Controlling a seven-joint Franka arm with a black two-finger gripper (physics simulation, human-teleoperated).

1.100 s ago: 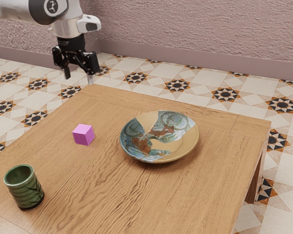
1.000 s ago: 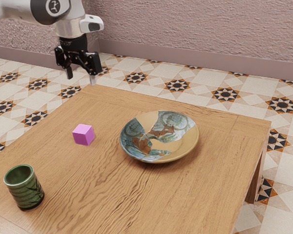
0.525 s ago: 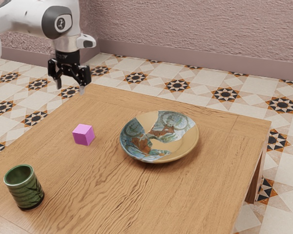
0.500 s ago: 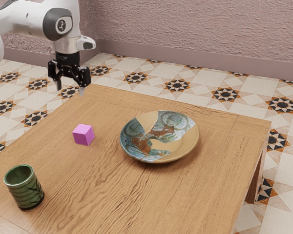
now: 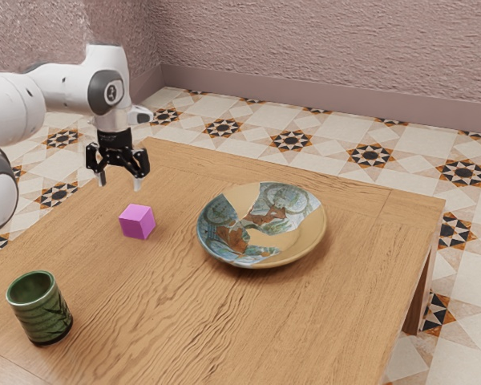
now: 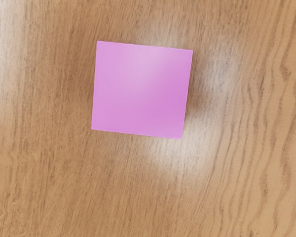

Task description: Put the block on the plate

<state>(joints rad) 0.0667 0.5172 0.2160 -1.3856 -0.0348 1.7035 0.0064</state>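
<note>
My gripper [image 5: 119,185] hangs over the table in the exterior view, a little above the block, with its fingers apart and nothing between them. The pink block [image 5: 137,222] rests on the wood, to the exterior view's left of the plate. In the wrist view the block's [image 6: 142,90] square top face lies below my hand, turned slightly. A round, shallow plate [image 5: 305,242] with a blue, brown and tan patchwork pattern holds nothing.
A green ribbed cup [image 5: 42,310] stands upright on the wooden table [image 5: 224,321], near the exterior view's lower left. The table's far edge runs behind the plate, with tiled floor beyond and a pink wall further back.
My gripper has come down from higher up, and the arm's upper links have swung lower with it. The block, plate and cup have not moved.
</note>
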